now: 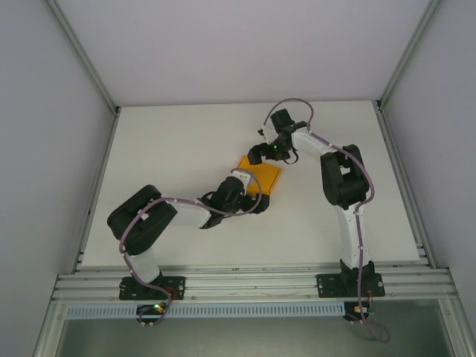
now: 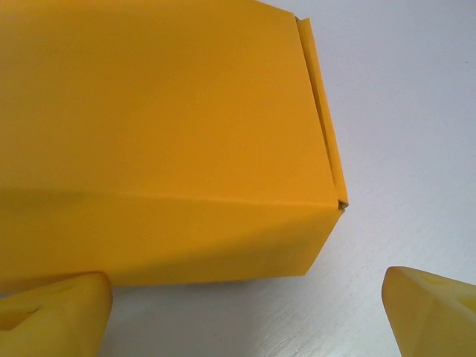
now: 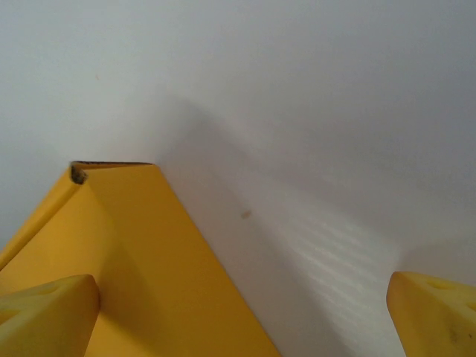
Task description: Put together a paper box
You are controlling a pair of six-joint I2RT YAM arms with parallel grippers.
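- So, top camera: the paper box [image 1: 262, 177] is already folded up into an orange-yellow box shape. It lies flat on the white table [image 1: 171, 149], about mid-table, sitting at an angle to the table edges.
- It's sandwiched between the two arms. The left gripper [image 1: 258, 202] is at its near edge and the right gripper [image 1: 255, 155] is at its far-left corner.
- Left wrist cam: the box [image 2: 163, 134] takes up most of the upper left, top face and one side face showing. There's a thin flap seam running down its right edge.
- The left gripper [image 2: 242, 320] has its jaws spread wide. One yellow fingertip [image 2: 52, 316] is tucked right up against the bottom of the box's side face, maybe touching, hard to call. The other one is well off to the right over bare table [image 2: 401, 111]. Nothing is pinched.
- Right wrist cam: one corner of the box [image 3: 126, 245] pokes in from the lower left, with a little dark nick right at the tip of that corner.
- The right gripper [image 3: 242, 320] is spread wide too. One of its fingertips [image 3: 44, 316] sits over the box face, the other over the table [image 3: 297, 89], and it isn't clamping anything.
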